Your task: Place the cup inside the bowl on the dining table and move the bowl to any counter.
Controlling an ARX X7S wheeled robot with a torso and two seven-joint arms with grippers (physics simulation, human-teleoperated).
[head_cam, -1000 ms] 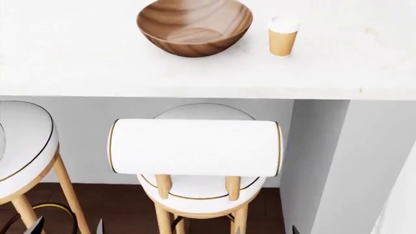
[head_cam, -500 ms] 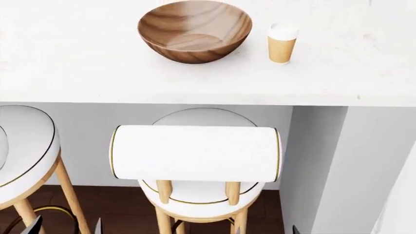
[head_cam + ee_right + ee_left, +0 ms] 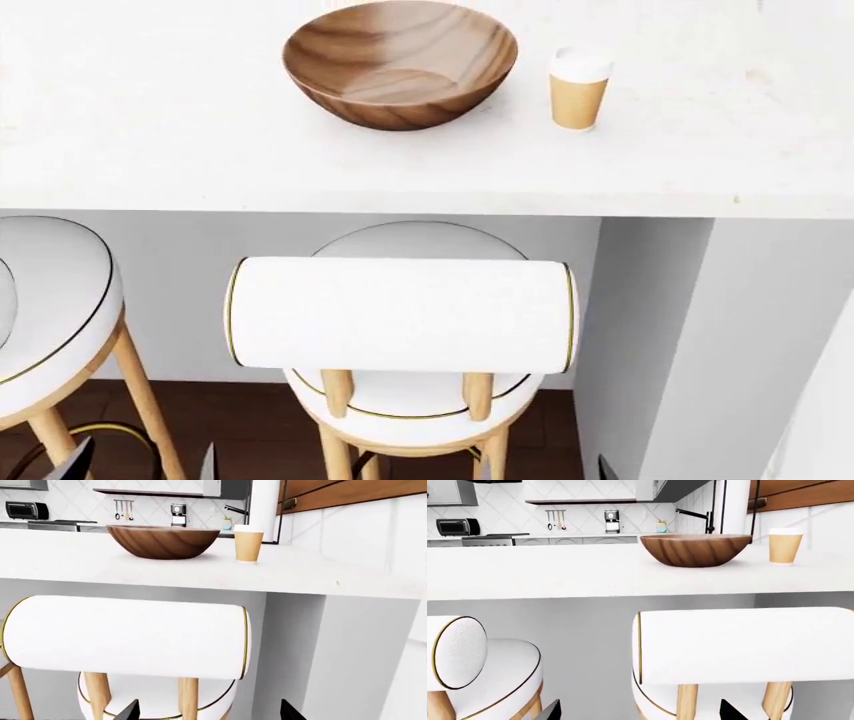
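Note:
The wooden bowl (image 3: pixel 400 62) stands upright and empty on the white dining table (image 3: pixel 160 130). To its right, a short gap away, is the tan cup (image 3: pixel 579 88) with its white lid. Both also show in the left wrist view, bowl (image 3: pixel 696 550) and cup (image 3: pixel 784 546), and in the right wrist view, bowl (image 3: pixel 163 541) and cup (image 3: pixel 248 543). My left gripper (image 3: pixel 138 468) and right gripper (image 3: pixel 545 470) hang low, well below the tabletop, in front of the stools. Only their dark tips show. Each, the left gripper (image 3: pixel 642 715) and the right gripper (image 3: pixel 210 714), is open and holds nothing.
A stool with a white padded backrest (image 3: pixel 400 315) and wooden legs stands between me and the table. A second stool (image 3: pixel 47 300) is at the left. The table's grey-white base (image 3: pixel 667 340) rises at the right. A far kitchen counter (image 3: pixel 560 540) carries appliances.
A second ago the table, bowl, cup and stool sat slightly higher in the head view; the view shifted. Nothing has moved in the last half second.

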